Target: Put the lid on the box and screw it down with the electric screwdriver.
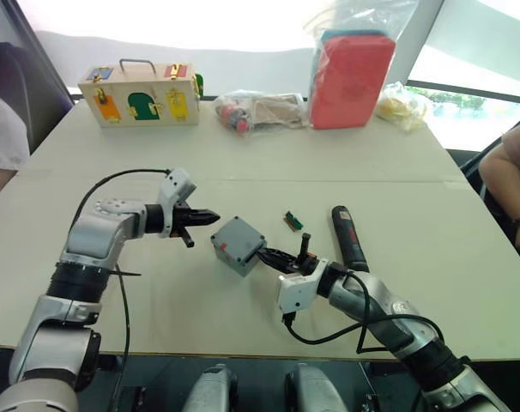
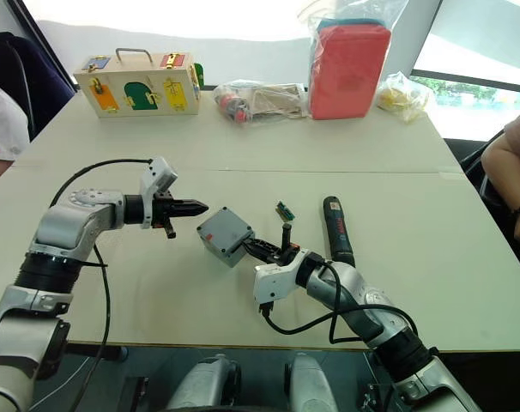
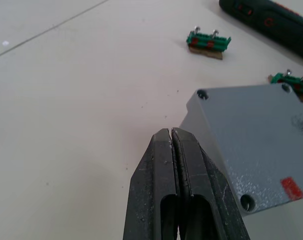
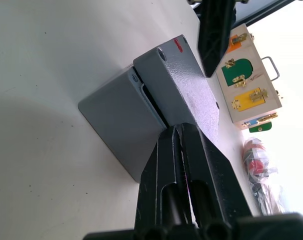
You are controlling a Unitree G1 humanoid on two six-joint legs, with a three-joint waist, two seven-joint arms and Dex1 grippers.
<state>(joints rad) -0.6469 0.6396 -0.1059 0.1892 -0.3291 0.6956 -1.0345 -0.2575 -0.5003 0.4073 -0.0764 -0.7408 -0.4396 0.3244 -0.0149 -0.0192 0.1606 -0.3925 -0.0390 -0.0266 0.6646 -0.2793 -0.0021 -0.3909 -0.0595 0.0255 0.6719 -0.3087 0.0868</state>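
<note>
Worktop (image 1: 397, 163) scene: left claw (image 1: 210, 217) pinched closed on nothing, hovering just beside the tilted grey box (image 1: 236, 246) with its lid (image 4: 184, 87) seated on it, right claw (image 1: 269, 255) closed with tips against the box edge, green connector (image 1: 293, 221) and electric screwdriver (image 1: 349, 238) lying further right.

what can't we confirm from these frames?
- Small grey square plastic box: its inside, covered by the flat grey lid in every view.
- Slim black electric screwdriver: bit tip, behind the right end effector arm in the eye views.
- Lid screws: too small to tell.
</note>
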